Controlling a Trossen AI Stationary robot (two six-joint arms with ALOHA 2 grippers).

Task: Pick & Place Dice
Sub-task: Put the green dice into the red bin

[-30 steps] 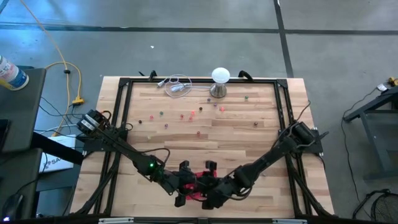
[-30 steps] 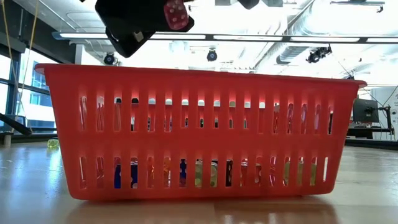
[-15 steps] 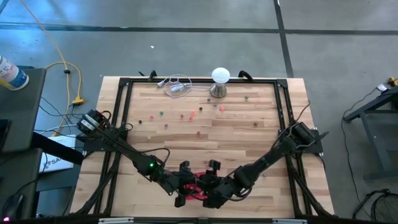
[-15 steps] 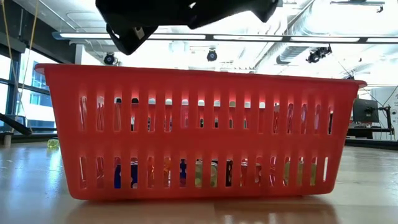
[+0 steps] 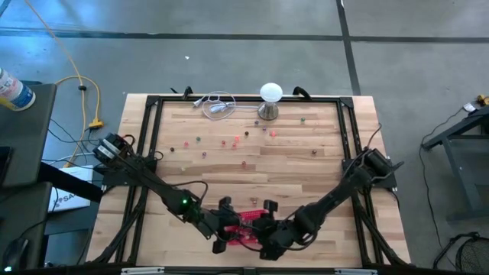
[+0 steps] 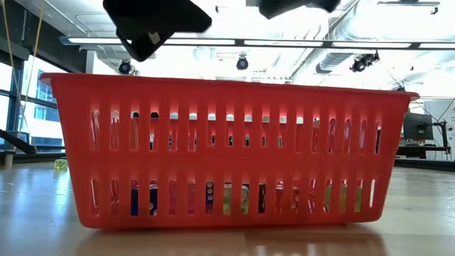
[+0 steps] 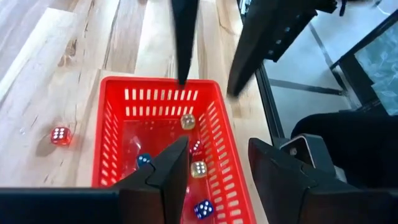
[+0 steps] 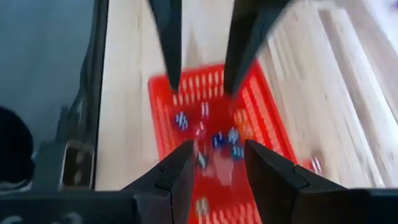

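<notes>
High view: both arms reach in to the near edge of the counter (image 5: 306, 164), where the red basket (image 5: 246, 221) sits between them. Left tool (image 5: 223, 226) hangs over the basket's left end, right tool (image 5: 267, 228) over its right end; the two nearly meet above it.

Left wrist view: left tool's fingers (image 7: 174, 171) stand parted with nothing between them, basket (image 7: 109, 130) directly below. Right wrist view: right tool (image 8: 219, 168) is likewise spread and carries nothing; picture is smeared, details inside are hard to read.

Dice: several already lie on the basket floor, among them a blue one (image 7: 202, 208), a pale one (image 7: 199, 168) and a tan one (image 7: 188, 121). One red die (image 7: 60, 135) rests on the bare wood just outside the basket's long wall. More loose dice (image 5: 239, 140) are scattered across the far half of the counter, well apart from both tools, near the ball-topped metal stand (image 5: 270, 101).

Key relation, as a judgement: remaining dice all lie between the arms' bases, beyond the basket, so either tool must travel toward the far edge; the red die beside the basket is the nearest pick.

Materials: basket is slotted rigid plastic, glossy; dice are tiny hard cubes with pips, apt to roll or skid on smooth planked wood; no long axis to align with
</notes>
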